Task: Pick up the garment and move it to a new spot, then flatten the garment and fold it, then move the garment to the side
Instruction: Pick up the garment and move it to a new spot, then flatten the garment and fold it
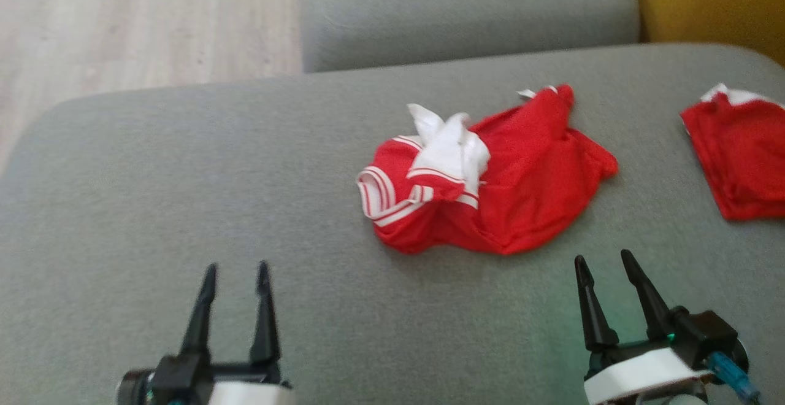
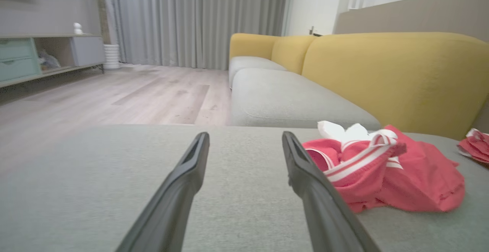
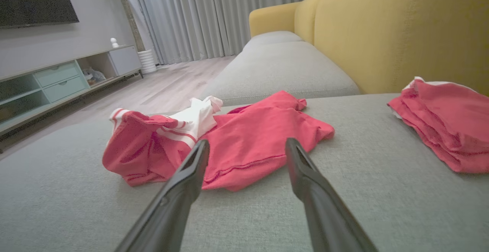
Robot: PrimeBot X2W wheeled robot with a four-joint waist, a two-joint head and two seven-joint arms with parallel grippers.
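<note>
Crumpled red-and-white garment lies on grey cushion. Left gripper and right gripper hover near, fingers spread. Right: possibly another red garment.

No readable text, label, brand, number or sign appears on anything in these views.

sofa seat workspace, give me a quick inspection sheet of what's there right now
surface: grey fabric sofa seat, smooth
job's things: crumpled red garment with white striped trim, mid-seat, unfolded, not held
clutter: folded red cloth pile at robot's right
grippers: left gripper open, empty; right gripper open, empty; both short of the garment
cables: blue connector at right wrist
surroundings: yellow sofa backrest, pale wood floor, grey curtains
</note>
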